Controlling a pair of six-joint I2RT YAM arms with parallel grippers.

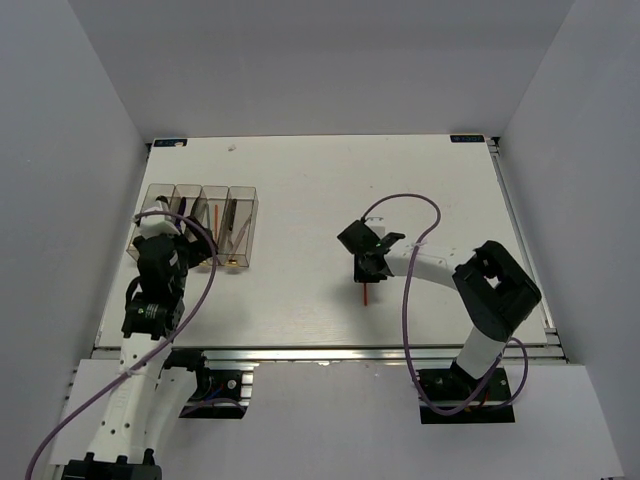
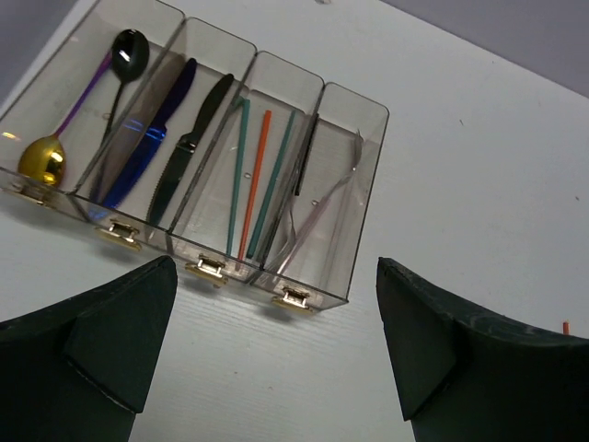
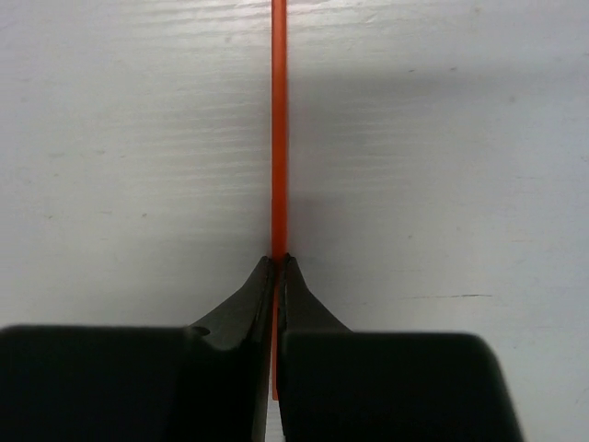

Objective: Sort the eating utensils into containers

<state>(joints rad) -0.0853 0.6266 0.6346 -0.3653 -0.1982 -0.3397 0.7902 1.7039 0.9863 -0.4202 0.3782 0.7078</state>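
While the left tool (image 2: 276, 331) hangs spread wide, holding nothing, just on the near side of the bins (image 2: 363, 101), we note four clear brown bins joined side by side at the left of the white counter (image 1: 300, 200).

First bin from the left: gold spoon (image 2: 41, 161) with a purple handle, and a black spoon (image 2: 127, 55) beside it.

Second bin: blue knife (image 2: 147, 138) and black knife (image 2: 193, 138), side by side.

Third bin: two teal chopsticks (image 2: 237, 175) with an orange chopstick (image 2: 256, 184) between them.

Fourth bin: silvery forks (image 2: 322, 207), leaning together; we cannot tell how many. A dark slim piece leans on its left wall; we cannot tell what it is.

Further right, mid-counter and well apart from the bins, the right tool (image 3: 278, 262) is pressed together, pinching a loose orange chopstick (image 3: 278, 129) at its tips. That stick runs straight out past the fingers, close over the counter. We cannot tell if it touches the surface.
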